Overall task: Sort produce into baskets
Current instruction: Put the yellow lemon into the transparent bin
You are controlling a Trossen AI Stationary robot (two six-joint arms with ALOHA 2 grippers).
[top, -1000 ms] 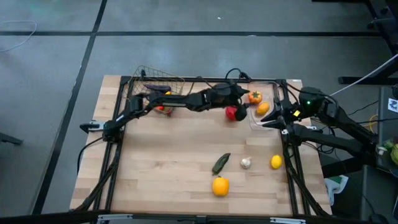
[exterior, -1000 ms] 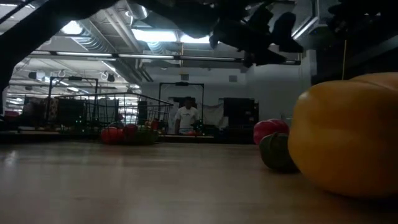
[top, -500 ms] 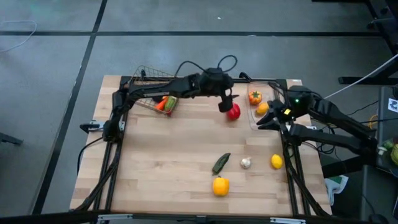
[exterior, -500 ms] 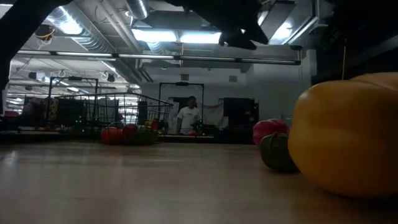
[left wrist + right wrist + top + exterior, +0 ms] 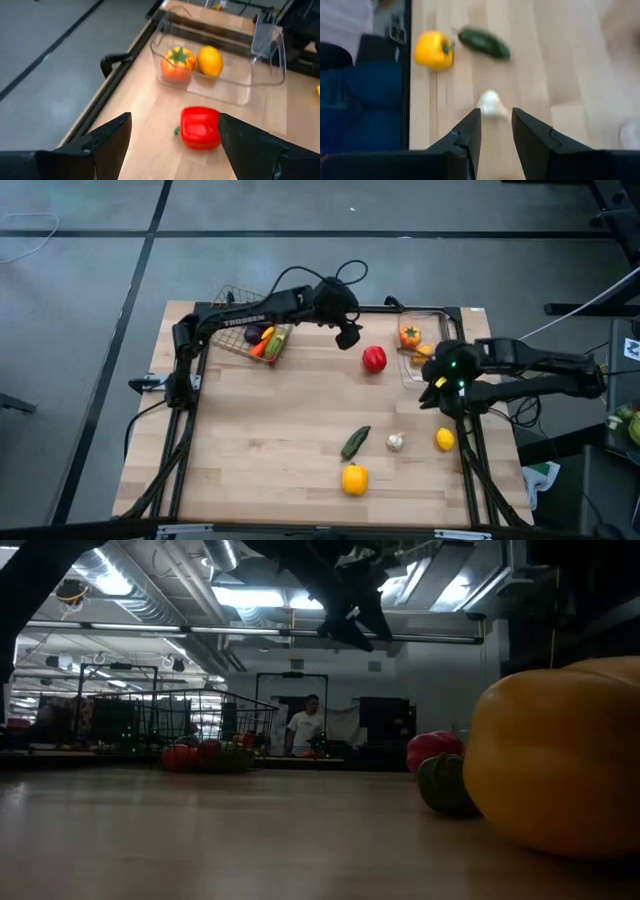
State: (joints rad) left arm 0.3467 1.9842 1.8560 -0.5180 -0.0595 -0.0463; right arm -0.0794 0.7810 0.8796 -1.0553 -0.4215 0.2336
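Observation:
My left gripper hangs open above the table's far middle, with nothing between its fingers. A red bell pepper lies on its side on the wood just to its right; the left wrist view shows that pepper beyond the open fingers. The clear bin holds an orange tomato and an orange. The wire basket at the far left holds several pieces of produce. My right gripper, narrowly open and holding nothing, hovers at the right and points toward the garlic bulb.
On the near half lie a green pepper, the garlic, a lemon and a yellow bell pepper. Bare wood spans the left and middle. In the low view a person stands in the room behind.
My left gripper has drawn back from the red pepper toward the table's far left; the pepper stays on the wood. My right gripper has swung away from the clear bin toward the near edge and tipped down toward the garlic.

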